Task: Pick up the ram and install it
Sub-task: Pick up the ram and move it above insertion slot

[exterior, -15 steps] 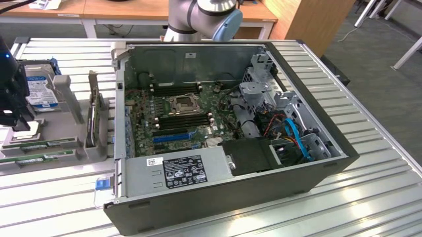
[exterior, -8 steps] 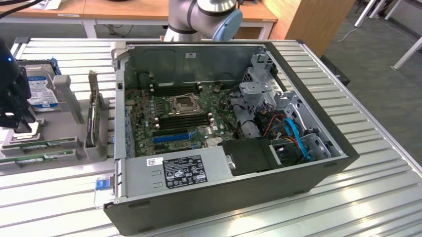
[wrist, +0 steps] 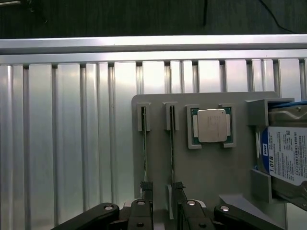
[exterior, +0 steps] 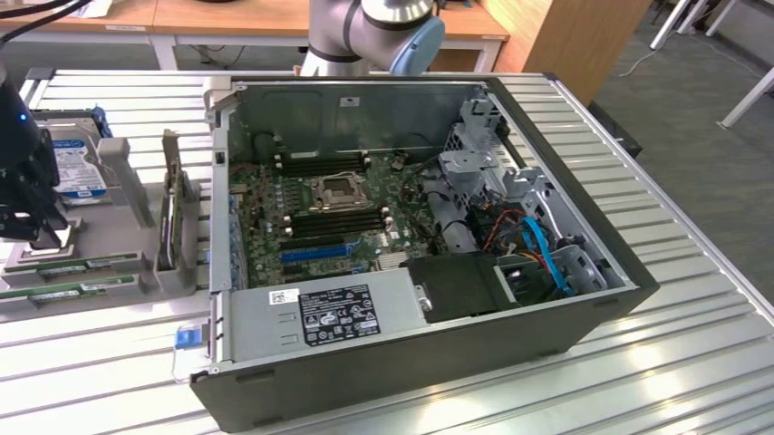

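Two ram sticks stand on edge in parallel slots of the grey holder (wrist: 211,167). One ram stick (wrist: 171,153) is just beside the CPU (wrist: 211,125); the other ram stick (wrist: 144,148) is on its far side from the CPU. Both are seated in the holder, neither lifted.

Gripper (wrist: 162,188) is over the near ends of the two sticks. The black fingers (wrist: 146,194) stand apart with a clear gap and nothing clamped between them. One fingertip sits over the end of the outer stick, the other just beside the end of the stick by the CPU. Cannot tell whether either tip touches a stick.

The hard drive (wrist: 288,158), blue-and-white label up, sits in the holder beyond the CPU. The expansion card (exterior: 169,217) stands upright at the holder's edge toward the PC case (exterior: 484,362).

The holder rests on the slatted metal table (wrist: 72,143), at the exterior view's left of the case. The case lies on its side, open. Inside, the motherboard (exterior: 326,227) faces up, with dark memory slots on either side of the CPU socket (exterior: 333,192). The arm's base (exterior: 375,32) rises behind the case.
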`<state>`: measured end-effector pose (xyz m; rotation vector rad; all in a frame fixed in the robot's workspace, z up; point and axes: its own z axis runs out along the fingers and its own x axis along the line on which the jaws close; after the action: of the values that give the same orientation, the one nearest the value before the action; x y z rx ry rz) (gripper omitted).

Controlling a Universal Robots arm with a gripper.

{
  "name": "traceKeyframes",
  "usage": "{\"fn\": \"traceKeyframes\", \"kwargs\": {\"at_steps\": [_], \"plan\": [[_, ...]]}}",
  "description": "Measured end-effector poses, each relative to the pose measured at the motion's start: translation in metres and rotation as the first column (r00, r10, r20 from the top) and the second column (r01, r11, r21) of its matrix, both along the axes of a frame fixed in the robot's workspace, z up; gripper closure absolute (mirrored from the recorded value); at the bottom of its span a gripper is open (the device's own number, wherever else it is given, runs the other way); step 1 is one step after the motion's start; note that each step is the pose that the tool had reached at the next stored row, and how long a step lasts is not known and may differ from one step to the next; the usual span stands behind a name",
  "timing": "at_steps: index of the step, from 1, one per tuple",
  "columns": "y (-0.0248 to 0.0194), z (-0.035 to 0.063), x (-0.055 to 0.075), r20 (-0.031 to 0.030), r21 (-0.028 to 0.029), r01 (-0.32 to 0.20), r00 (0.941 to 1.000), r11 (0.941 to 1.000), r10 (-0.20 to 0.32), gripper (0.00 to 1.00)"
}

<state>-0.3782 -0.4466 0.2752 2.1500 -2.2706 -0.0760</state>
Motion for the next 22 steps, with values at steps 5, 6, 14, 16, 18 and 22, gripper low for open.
{"fn": "traceKeyframes", "kwargs": {"at_steps": [5,6,14,16,18,22], "plan": [[0.0000,-0.0053,0.000,-0.0007,-0.0001,-0.003,1.0000,1.0000,0.003,0.71],[0.0000,-0.0063,0.000,-0.0008,-0.0001,-0.004,1.0000,1.0000,0.004,0.71],[0.0000,-0.0156,0.000,-0.0015,0.0000,-0.011,0.9999,0.9999,0.011,0.71],[0.0000,-0.0178,0.000,-0.0019,0.0000,-0.013,0.9999,0.9999,0.013,0.71],[0.0000,-0.0199,0.000,-0.0023,0.0000,-0.015,0.9999,0.9999,0.015,0.71],[0.0000,-0.0237,0.000,-0.0032,0.0000,-0.017,0.9998,0.9999,0.017,0.71]]}}
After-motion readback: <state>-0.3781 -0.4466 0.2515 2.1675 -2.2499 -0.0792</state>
